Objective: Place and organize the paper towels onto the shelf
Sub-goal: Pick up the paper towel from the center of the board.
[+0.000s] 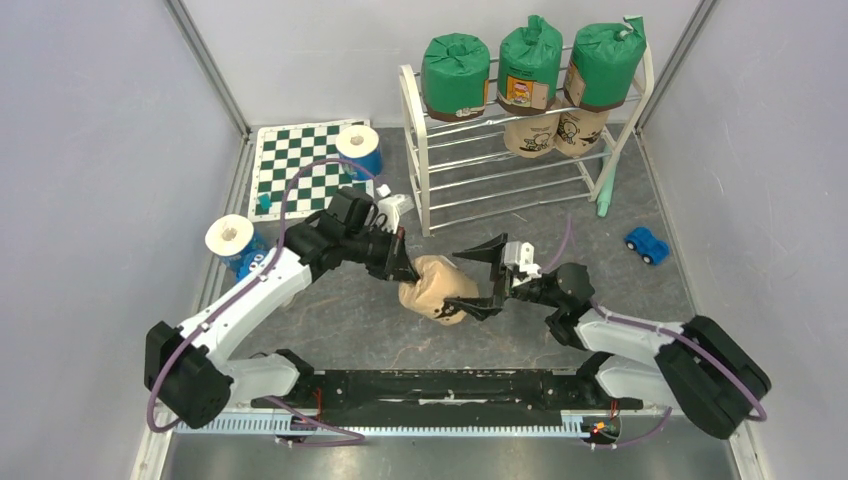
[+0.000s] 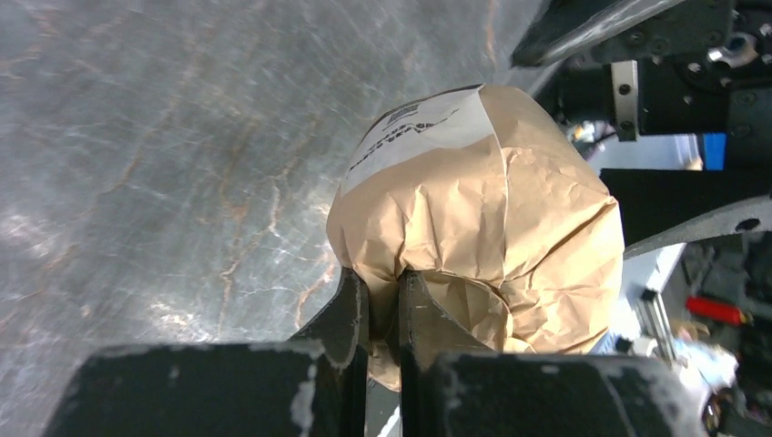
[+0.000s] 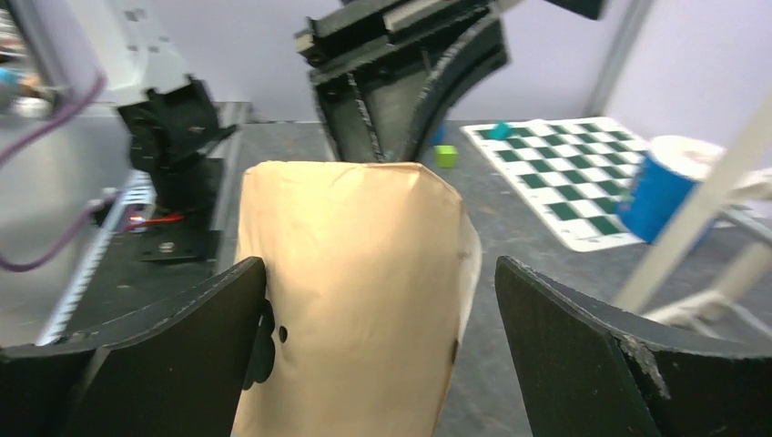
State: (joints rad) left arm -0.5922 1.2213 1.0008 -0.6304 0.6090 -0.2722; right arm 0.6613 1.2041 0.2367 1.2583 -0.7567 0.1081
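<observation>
Left claw [image 2: 382, 291]: shut tight, pinching the gathered paper at one end of the tan roll [image 2: 492, 209].
Right claw [image 3: 380, 269]: spread wide, a finger on each side of the roll's other end; one finger sits at the paper's edge, the other stands apart from it. It grips nothing.
Roll's place: above the table centre, between the two claws, in front of the shelf [image 1: 420, 150] and well apart from it. It hangs clear of the table, held up by the left claw.
Roll's axis: lying over, long axis running from the left claw toward the right one, pinched end toward the left claw.
Writing: a white label with black print near the roll's far end in the left wrist view, too skewed to read.
Left arm: reaches from the near-left base diagonally forward, wrist bent in toward the centre.
Right arm: reaches low from the near-right base leftward to the centre.
Shelf: three green rolls [image 1: 528, 65] upright on the top tier, two tan ones [image 1: 555, 132] on the tier below.
Elsewhere: one blue roll [image 1: 358, 150] upright on the chess mat [image 1: 300, 165], another [image 1: 232, 240] beside the left arm; a toy car [image 1: 647, 244] right of the shelf.
</observation>
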